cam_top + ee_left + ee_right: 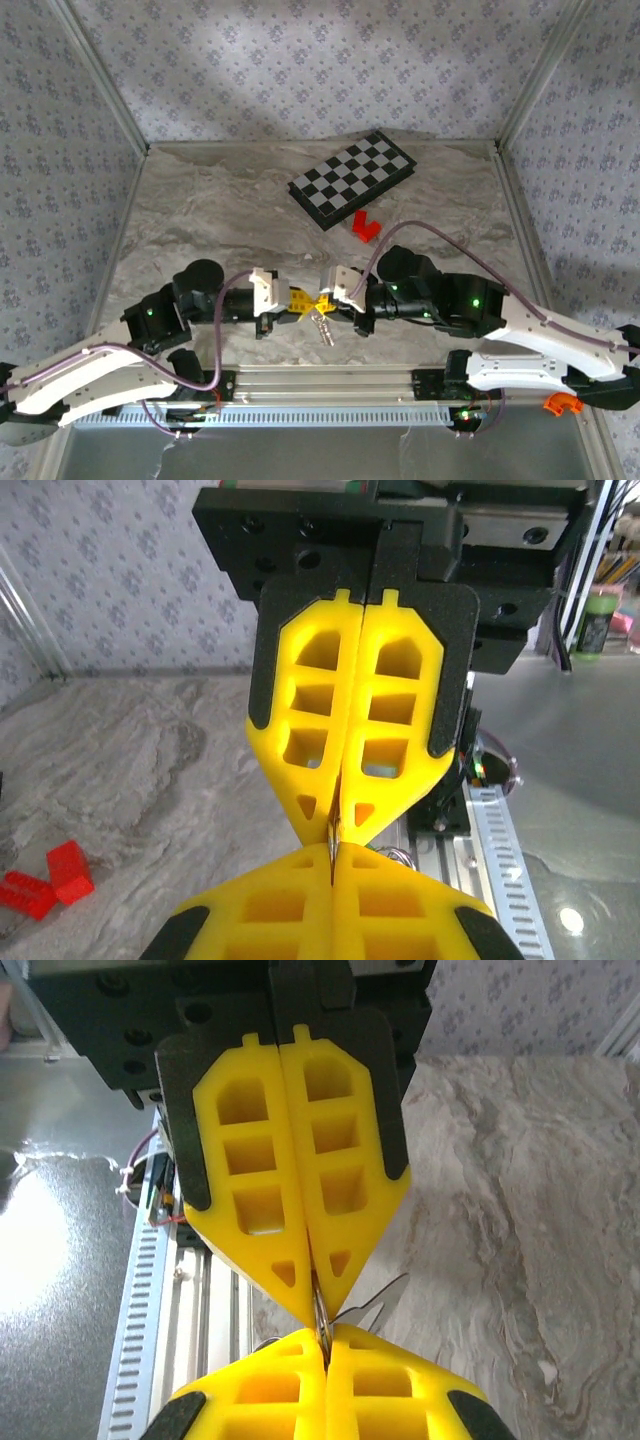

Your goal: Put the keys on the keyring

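Jaws on both arms are pressing fully shut, tip against tip. The left gripper point(332, 865) and right gripper point(325, 1350) are each nipping the same thin silvery piece, apparently the keys point(323, 328), which are dangling just below the meeting point, over the worktop point(200, 220) near the arm bases. Pinching from both sides is probably steadying the metal for threading (the keyring's chain is too fine to tell apart here). A red block point(365, 228) is lying well apart.
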Tool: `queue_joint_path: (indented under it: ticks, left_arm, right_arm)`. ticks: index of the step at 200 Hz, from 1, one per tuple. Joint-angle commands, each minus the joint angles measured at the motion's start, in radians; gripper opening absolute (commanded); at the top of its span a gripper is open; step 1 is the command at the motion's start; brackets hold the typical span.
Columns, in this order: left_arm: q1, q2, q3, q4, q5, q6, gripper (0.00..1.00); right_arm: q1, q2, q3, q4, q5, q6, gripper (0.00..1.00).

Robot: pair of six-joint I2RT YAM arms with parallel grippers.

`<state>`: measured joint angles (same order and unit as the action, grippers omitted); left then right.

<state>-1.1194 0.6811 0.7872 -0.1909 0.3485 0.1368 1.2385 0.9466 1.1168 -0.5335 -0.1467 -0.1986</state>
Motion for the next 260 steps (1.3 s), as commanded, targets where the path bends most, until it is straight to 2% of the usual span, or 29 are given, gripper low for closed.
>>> queue_joint_path:
  ticks: [1,26,83,99,123,140,154,173,202,216,260]
  left_arm:
    - [-0.005,-0.064,-0.021,0.202,0.032,-0.044,0.00]
    - [-0.004,-0.068,-0.027,0.263,0.066,-0.057,0.00]
    - [-0.005,-0.054,-0.122,0.465,0.118,-0.136,0.00]
    - [-0.005,-0.048,-0.132,0.486,0.119,-0.143,0.00]
    - [-0.005,-0.037,-0.139,0.505,0.120,-0.154,0.00]
    - [-0.005,-0.030,-0.132,0.478,0.118,-0.150,0.00]
    - [-0.005,-0.028,-0.121,0.435,0.108,-0.140,0.00]
    - [-0.005,-0.020,-0.071,0.273,0.065,-0.087,0.00]
    - [-0.005,0.007,0.004,0.051,-0.002,-0.007,0.12]
    - [-0.005,0.029,0.038,-0.031,-0.019,0.018,0.14]
    - [-0.005,0.068,0.074,-0.110,0.010,0.031,0.15]
  right_arm:
    - [0.004,-0.049,-0.041,0.080,-0.022,0.031,0.03]
    - [0.004,-0.067,-0.069,0.137,-0.041,0.047,0.11]
    - [0.004,-0.107,-0.105,0.179,-0.064,0.053,0.14]
    - [0.001,-0.115,-0.113,0.187,-0.067,0.053,0.14]
    - [0.000,-0.127,-0.126,0.196,-0.069,0.055,0.06]
    - [-0.002,-0.140,-0.136,0.202,-0.068,0.056,0.00]
    - [-0.004,-0.151,-0.138,0.196,-0.062,0.056,0.00]
    - [-0.004,-0.158,-0.125,0.165,-0.048,0.056,0.00]
    - [-0.002,-0.137,-0.069,0.059,-0.023,0.034,0.00]
    - [-0.001,-0.115,-0.038,0.004,-0.019,0.019,0.00]
    - [0.007,-0.027,0.040,-0.129,-0.022,-0.009,0.00]
